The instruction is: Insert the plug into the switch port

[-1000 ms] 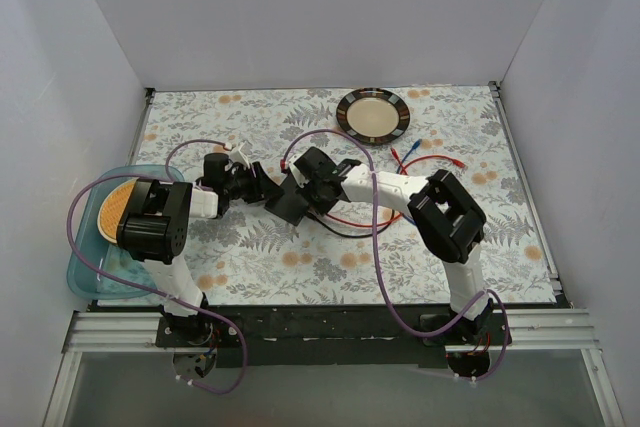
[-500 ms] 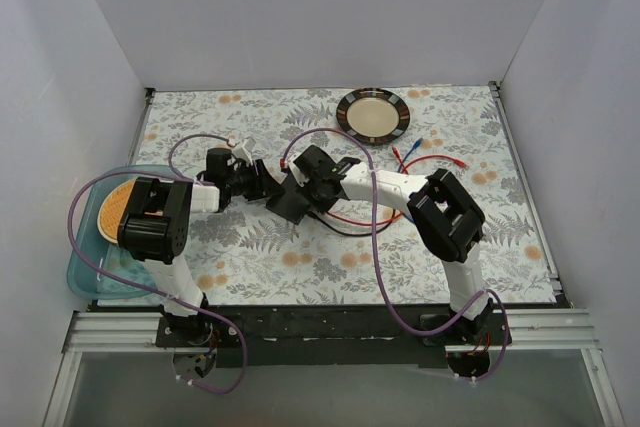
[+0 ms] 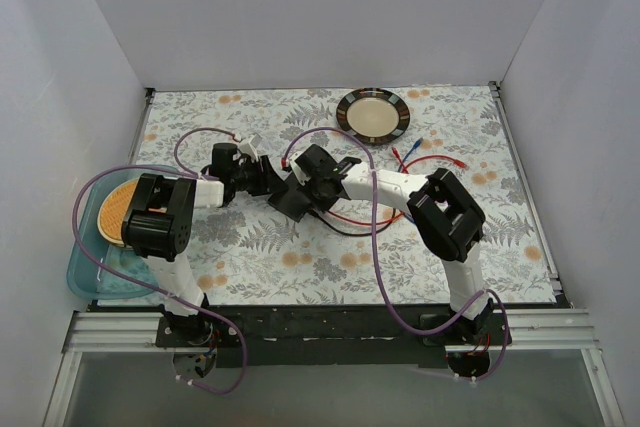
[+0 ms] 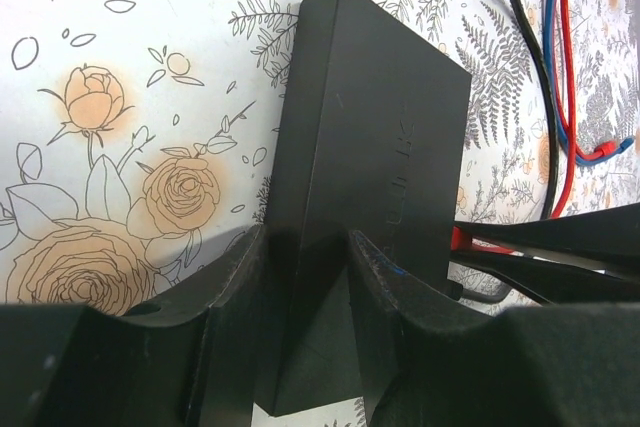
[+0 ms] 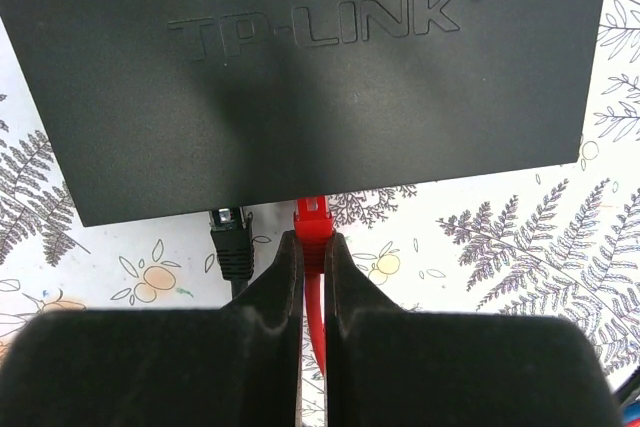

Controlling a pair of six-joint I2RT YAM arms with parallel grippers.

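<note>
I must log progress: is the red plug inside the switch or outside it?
At the port: the red plug, pinched by the right gripper, meets the switch edge. Fully seated: cannot tell.

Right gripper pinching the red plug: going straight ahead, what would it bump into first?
The near edge of the flat black TP-LINK box. The right gripper points straight at it, its red plug at that edge; how deep the plug sits is unclear.
</note>
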